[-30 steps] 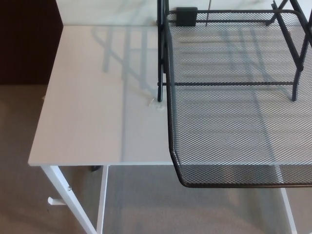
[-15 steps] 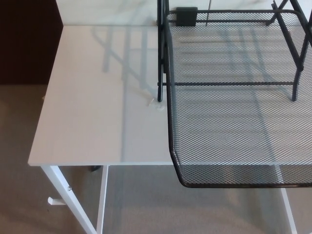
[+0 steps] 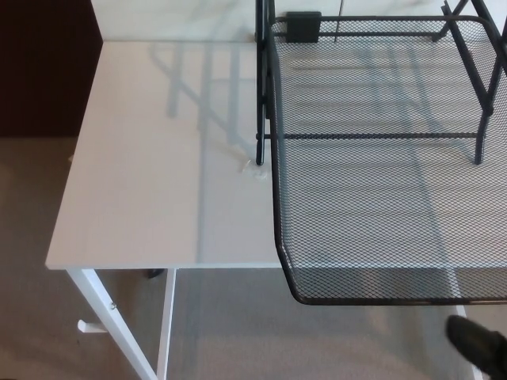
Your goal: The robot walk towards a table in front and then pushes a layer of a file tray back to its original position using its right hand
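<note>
The pulled-out tray layer (image 3: 388, 198), a black mesh shelf, juts toward the robot so that its front rim hangs past the near edge of the white table (image 3: 150, 182), while its back end runs under the black frame (image 3: 263, 95) standing further in on the table. Its sliding axis runs from near to far, straight away from the robot, so the push has to go forward against that front rim. The right hand (image 3: 478, 342) shows only as a dark rounded tip at the lower right corner, below and in front of the rim, near its right end and not touching it; too little of it is visible to tell whether its fingers are spread or curled, and it holds nothing that can be seen. The left hand is out of sight, so the right is the nearer one by default. Against the picture half a second earlier, the tray, table and camera sit the same; the only change is that the right hand has come into view beneath the rim.
</note>
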Robot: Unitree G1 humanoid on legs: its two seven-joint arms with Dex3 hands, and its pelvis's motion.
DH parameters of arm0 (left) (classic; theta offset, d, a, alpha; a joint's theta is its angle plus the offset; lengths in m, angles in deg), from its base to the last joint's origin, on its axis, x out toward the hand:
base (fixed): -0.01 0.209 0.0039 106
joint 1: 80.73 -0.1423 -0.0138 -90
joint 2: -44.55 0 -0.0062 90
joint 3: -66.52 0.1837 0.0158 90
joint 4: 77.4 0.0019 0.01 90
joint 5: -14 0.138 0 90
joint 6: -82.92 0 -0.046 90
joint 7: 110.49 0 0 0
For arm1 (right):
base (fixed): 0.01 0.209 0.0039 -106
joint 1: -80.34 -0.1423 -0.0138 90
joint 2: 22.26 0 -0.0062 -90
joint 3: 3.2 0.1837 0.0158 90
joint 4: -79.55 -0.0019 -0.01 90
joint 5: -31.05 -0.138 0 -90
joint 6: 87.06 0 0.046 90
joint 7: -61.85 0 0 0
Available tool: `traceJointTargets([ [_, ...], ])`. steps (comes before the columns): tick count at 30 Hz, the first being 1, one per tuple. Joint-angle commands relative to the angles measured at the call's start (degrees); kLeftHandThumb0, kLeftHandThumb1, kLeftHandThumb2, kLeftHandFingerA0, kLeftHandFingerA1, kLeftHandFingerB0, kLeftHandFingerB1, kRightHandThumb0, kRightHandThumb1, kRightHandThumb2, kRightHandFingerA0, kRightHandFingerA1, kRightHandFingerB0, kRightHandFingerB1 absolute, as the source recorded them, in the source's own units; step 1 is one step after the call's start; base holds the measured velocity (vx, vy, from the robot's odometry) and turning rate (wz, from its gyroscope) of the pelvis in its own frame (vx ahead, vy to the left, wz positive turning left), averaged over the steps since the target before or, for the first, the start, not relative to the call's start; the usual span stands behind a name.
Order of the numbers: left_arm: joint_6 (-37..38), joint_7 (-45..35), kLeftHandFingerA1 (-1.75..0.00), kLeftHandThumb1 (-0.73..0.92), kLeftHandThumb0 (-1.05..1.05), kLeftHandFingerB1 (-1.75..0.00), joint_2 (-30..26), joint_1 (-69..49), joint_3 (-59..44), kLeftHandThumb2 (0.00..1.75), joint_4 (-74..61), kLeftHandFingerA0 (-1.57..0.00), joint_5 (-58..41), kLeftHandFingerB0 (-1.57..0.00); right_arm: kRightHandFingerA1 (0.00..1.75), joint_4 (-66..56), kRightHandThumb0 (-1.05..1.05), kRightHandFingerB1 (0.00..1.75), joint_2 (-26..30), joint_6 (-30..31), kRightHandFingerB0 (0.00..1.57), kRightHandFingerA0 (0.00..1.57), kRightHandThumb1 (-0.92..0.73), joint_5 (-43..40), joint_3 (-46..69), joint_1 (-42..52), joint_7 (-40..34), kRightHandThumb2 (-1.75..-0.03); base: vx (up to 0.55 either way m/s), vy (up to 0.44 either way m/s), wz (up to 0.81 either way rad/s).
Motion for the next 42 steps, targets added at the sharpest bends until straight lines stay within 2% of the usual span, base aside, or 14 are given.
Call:
traceJointTargets([
  [1,-0.86,0.87,-0.44,0.49,-0.31,-0.38,-2.52,0.52,1.11,0.55,-1.53,-0.77,2.51,-0.55,0.08,3.36,-0.67,0.09,2.97,-0.92,0.0,0.0,-0.41,27.99,-6.54,-2.0,-4.99,-0.74,0.0,0.0,0.0],
  [4,-0.49,0.67,-0.43,0.49,-0.32,-0.38,-2.71,0.44,1.44,0.55,-1.55,-0.76,2.83,-0.54,0.05,3.49,-0.7,0.06,3.58,0.4,0.0,0.0,-0.43,29.76,-7.65,-2.06,-5.21,-0.74,0.0,0.0,0.0],
  [6,-0.16,0.18,-0.44,0.49,-0.32,-0.38,-2.75,0.56,1.16,0.55,-1.52,-0.76,2.37,-0.55,0.2,4.29,-0.6,0.21,3.9,1.66,0.0,0.0,-0.36,32.05,-9.15,-3.02,-5.82,-0.76,0.0,0.0,0.0],
  [10,-0.38,0.69,-0.44,0.48,-0.33,-0.38,-2.76,0.97,1.38,0.55,-1.29,-0.78,2.71,-0.56,0.26,6.48,-0.51,0.34,4.87,3.61,0.01,0.0,-0.31,35.48,-11.26,-4.79,-8.15,-0.75,0.0,0.0,0.0],
  [15,0.12,0.26,-0.44,0.48,-0.32,-0.39,-2.78,0.81,1.61,0.55,-1.63,-0.77,2.67,-0.56,0.3,8.37,-0.51,0.34,5.97,5.84,0.01,0.0,-0.31,38.37,-13.16,-5.74,-10.26,-0.75,0.0,0.0,0.0],
  [16,-0.07,0.12,-0.44,0.5,-0.32,-0.38,-2.91,0.72,1.72,0.55,-2.2,-0.77,2.71,-0.56,0.3,9.65,-0.58,0.31,6.2,6.74,0.07,0.03,-0.34,39.28,-13.99,-6.48,-11.09,-0.62,0.0,0.0,0.0],
  [19,-0.42,0.6,-0.44,0.47,-0.33,-0.39,-3.06,1.02,1.91,0.55,-2.42,-0.78,2.9,-0.57,0.32,11.13,-0.5,0.36,6.91,8.35,0.02,0.0,-0.31,40.89,-15.44,-7.5,-12.62,-0.75,0.0,0.0,0.0],
  [20,-0.49,0.54,-0.44,0.48,-0.32,-0.39,-3.07,1.03,1.94,0.55,-2.54,-0.78,2.81,-0.56,0.28,11.49,-0.59,0.31,7.11,8.9,0.07,0.05,-0.35,41.37,-15.88,-7.77,-12.92,-0.62,0.0,0.0,0.0],
  [22,-0.42,-0.2,-0.44,0.48,-0.3,-0.39,-3.09,0.9,1.78,0.55,-2.91,-0.77,2.22,-0.55,0.31,11.96,-0.56,0.34,7.43,9.68,0.06,0.05,-0.35,41.6,-16.55,-8.13,-13.25,-0.7,0.0,0.0,0.0],
  [23,-0.56,-0.19,-0.44,0.47,-0.31,-0.39,-3.13,0.87,1.73,0.54,-3.08,-0.78,2.13,-0.57,0.33,12.36,-0.55,0.31,7.71,9.93,0.1,0.05,-0.4,41.84,-16.93,-8.41,-13.83,-0.54,0.0,0.0,0.0],
  [24,-0.69,-0.08,-0.44,0.47,-0.31,-0.39,-3.09,0.97,1.78,0.54,-3.02,-0.79,2.16,-0.56,0.36,12.54,-0.5,0.38,7.93,10.33,0.02,0.02,-0.33,42.06,-17.19,-8.74,-13.77,-0.75,0.0,0.0,0.0],
  [33,-0.32,-0.24,-0.44,0.49,-0.32,-0.39,-3.44,1.67,2.55,0.55,-2.8,-0.8,2.45,-0.56,0.29,14.05,-0.52,0.41,9.91,14.23,0.05,0.03,-0.34,43.34,-20.0,-11.79,-14.77,-0.74,0.0,0.0,0.0],
  [38,-0.4,-0.17,-0.44,0.48,-0.33,-0.38,-3.79,2.08,3.14,0.55,-2.59,-0.78,2.81,-0.55,0.37,15.11,-0.47,0.47,11.19,16.75,0.08,0.0,-0.31,44.43,-22.23,-13.41,-17.09,-0.76,0.0,0.0,0.0],
  [42,0.2,-0.44,-0.44,0.49,-0.33,-0.38,-3.91,2.26,3.53,0.55,-2.23,-0.78,3.12,-0.55,0.29,16.53,-0.6,0.4,12.53,18.55,0.1,0.08,-0.38,44.59,-24.39,-14.91,-19.2,-0.67,0.0,0.0,0.0],
])
